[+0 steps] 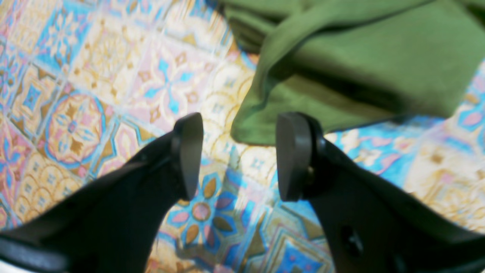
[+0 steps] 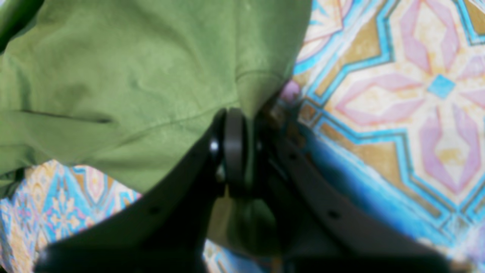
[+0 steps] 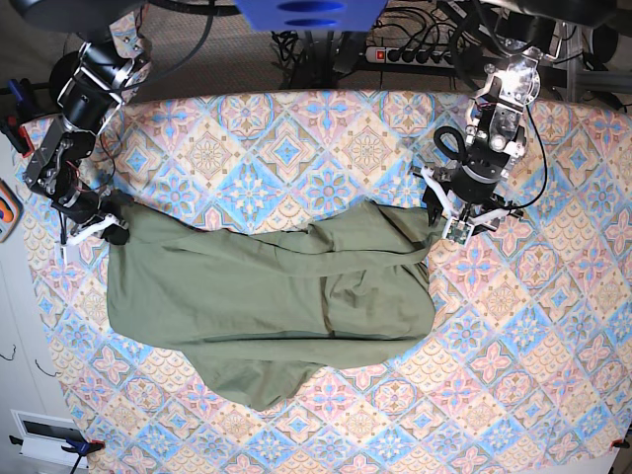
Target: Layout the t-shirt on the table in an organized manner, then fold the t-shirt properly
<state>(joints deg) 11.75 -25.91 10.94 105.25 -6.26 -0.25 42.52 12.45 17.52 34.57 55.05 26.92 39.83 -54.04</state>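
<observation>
R gripper (image 2: 242,151): jaws pressed together w/ a pinch of green cloth between them, at an edge of the t-shirt (image 2: 125,87). Wrist view is soft, so whether the bite catches one layer or two is hard to say; looks like a hem or seam runs right into the pads. In the base view this gripper (image 3: 104,229) sits at the shirt's upper corner on that view's left.

L gripper (image 1: 237,155): fingers (image 1: 187,151) spread apart, nothing between them, hovering over the table (image 1: 113,76) just short of a folded lip of the shirt. Base view puts it (image 3: 457,219) at the shirt's opposite upper corner, touching or nearly so.

T-shirt (image 3: 267,296) lies across the mid table (image 3: 326,138), bunched, w/ a ridge of folds through the middle and one flap trailing toward the near edge. Not laid flat yet.

Step in hand, as I read it: getting both upper corners held to spread the cloth. To do it well, L should slide jaws around the lip, take a full bite past the edge, not just the tip. Then lift both evenly, pull apart gently till the ridge flattens; a shallow R pinch could slip under tension.
</observation>
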